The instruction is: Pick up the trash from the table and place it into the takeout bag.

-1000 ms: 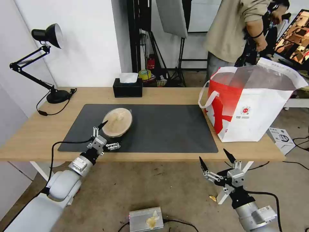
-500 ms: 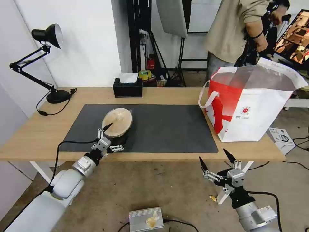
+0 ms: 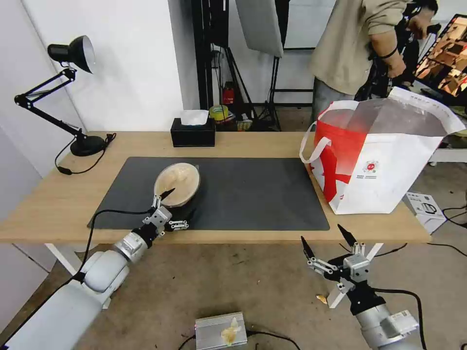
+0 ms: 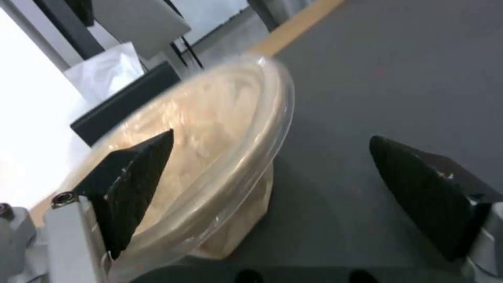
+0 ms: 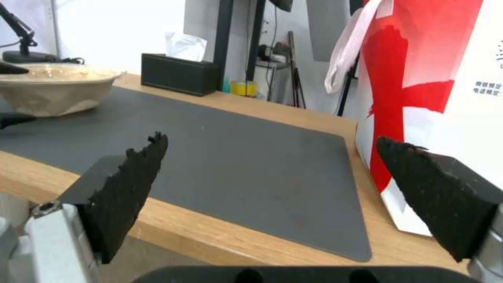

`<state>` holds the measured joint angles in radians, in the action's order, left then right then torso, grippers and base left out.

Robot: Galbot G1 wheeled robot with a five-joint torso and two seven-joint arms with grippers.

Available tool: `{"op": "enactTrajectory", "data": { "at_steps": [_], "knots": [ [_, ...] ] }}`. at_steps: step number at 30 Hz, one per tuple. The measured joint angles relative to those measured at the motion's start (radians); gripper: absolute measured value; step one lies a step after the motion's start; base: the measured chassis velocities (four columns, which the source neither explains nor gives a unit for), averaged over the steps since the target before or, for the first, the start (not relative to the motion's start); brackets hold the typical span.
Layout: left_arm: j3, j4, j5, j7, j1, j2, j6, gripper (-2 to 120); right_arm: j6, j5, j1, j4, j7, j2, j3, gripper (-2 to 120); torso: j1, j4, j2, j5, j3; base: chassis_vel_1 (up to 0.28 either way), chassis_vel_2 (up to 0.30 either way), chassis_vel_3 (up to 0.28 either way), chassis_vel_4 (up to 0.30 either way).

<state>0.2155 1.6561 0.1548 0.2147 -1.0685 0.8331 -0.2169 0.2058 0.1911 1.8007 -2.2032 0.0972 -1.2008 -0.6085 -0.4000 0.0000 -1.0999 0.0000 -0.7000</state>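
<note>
The right gripper point(image 3: 330, 243) waits spread below the table's near edge. The left gripper point(image 3: 174, 205), fingers spread, straddles the near rim of the tan paper bowl point(image 3: 177, 183) on the dark grey mat point(image 3: 253, 194): the grasp step. Next, pinching the rim, then carrying it right to the red-and-white takeout bag point(image 3: 384, 165)

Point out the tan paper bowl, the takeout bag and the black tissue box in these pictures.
tan paper bowl point(image 3: 177, 183), head view, on its clear lid.
takeout bag point(image 3: 389, 182), head view, on its white front panel.
black tissue box point(image 3: 192, 136), head view, on its dark front face.
</note>
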Motion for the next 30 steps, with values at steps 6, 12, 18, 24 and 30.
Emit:
{"op": "enactTrajectory", "data": {
  "at_steps": [6,12,18,24,30],
  "knots": [
    [0.002,-0.007,-0.007,0.01,0.007,-0.013,0.011,100,0.0,0.0,0.0,0.0,0.0,0.0,0.0,100,0.0,-0.0001,0.0,0.0,0.0,0.0,0.0,0.0,0.0],
    [0.005,-0.006,-0.007,0.013,0.009,-0.024,0.023,100,0.0,0.0,0.0,0.0,0.0,0.0,0.0,100,0.0,-0.0001,0.0,0.0,0.0,0.0,0.0,0.0,0.0],
    [0.007,-0.008,0.002,0.015,0.023,-0.047,0.035,100,0.0,0.0,0.0,0.0,0.0,0.0,0.0,100,0.0,0.0,0.0,0.0,0.0,0.0,0.0,0.0,0.0],
    [0.008,-0.01,0.014,0.015,0.034,-0.058,0.036,100,0.0,0.0,0.0,0.0,0.0,0.0,0.0,100,0.0,0.0,0.0,-0.0001,0.0,0.0,0.0,0.0,0.0],
    [0.007,-0.014,0.025,0.015,0.049,-0.076,0.037,100,0.0,0.0,0.0,0.0,0.0,0.0,0.0,100,0.0,0.0,0.0,0.0,0.0,0.0,0.0,0.0,0.0]
  ]
}}
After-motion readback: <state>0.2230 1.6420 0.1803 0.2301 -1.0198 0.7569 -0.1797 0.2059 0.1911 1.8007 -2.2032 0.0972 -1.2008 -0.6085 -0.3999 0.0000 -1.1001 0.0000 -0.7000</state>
